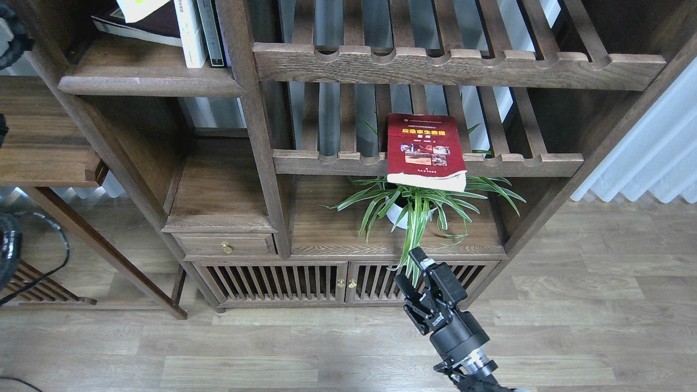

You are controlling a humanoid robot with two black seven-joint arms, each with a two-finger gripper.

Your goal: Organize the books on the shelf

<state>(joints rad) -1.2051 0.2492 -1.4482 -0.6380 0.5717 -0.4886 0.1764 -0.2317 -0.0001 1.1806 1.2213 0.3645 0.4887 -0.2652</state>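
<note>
Shelving books, one red one left out on the rack

Starting at the right gripper (422,275): it hangs low in front of the cabinet doors, just below the trailing leaves of the plant (416,204). Its fingers look spread wide apart with nothing between them, so open and empty as far as I can see. Left gripper: not clearly visible. Only dark arm parts show at the far left edge, so no state to report.

Going outward: the red book (426,148) lies flat, cover up, on the lower slatted rack (512,162), its near edge hanging over the notched front rail, right above the plant. Well apart from the gripper, untouched.

Top left, the shelf (147,81) with the thick rounded front lip holds a maroon book (147,24) lying flat at the back, and beside it a thin white book (188,32) and a dark thin book (211,32) standing upright against the post. A yellow-green book (139,6) shows at the top edge above the maroon one, tilted; whether it rests on it or is being held there, I cannot tell, since the frame cuts it off.

Progress, my judgement: roughly two thirds done. Maroon book is in place, yellow-green one is at the shelf but maybe not settled, red one is not yet moved.

Other compartments: the board over the small drawer (223,247) is bare; the upper slatted rack (457,62) holds nothing visible; the plant pot sits on the board above the slatted doors.
</note>
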